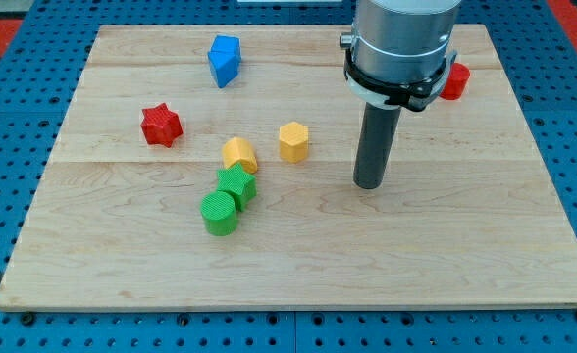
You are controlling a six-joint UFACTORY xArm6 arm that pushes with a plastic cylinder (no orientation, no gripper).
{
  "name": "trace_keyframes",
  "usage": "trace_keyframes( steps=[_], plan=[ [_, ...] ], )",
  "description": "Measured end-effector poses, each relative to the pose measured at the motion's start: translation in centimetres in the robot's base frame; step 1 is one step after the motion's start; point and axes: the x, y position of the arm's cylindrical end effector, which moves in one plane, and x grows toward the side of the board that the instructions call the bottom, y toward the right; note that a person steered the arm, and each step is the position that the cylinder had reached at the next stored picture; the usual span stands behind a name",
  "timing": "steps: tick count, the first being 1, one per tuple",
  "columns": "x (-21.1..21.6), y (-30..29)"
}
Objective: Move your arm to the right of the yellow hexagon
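Observation:
The yellow hexagon (293,141) sits near the middle of the wooden board (122,265). My tip (369,183) rests on the board to the view's right of the hexagon and slightly lower, with a clear gap between them. A second yellow block (239,154), rounded on top, lies to the hexagon's left.
A green star (236,184) and a green cylinder (219,213) touch each other below the rounded yellow block. A red star (160,126) is at the left, a blue block (225,60) at the top. A red block (454,80) is partly hidden behind the arm at the top right.

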Motion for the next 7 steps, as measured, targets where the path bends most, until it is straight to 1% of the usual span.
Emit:
trace_keyframes(
  steps=[7],
  plan=[
    [-0.53,-0.68]
  ],
)
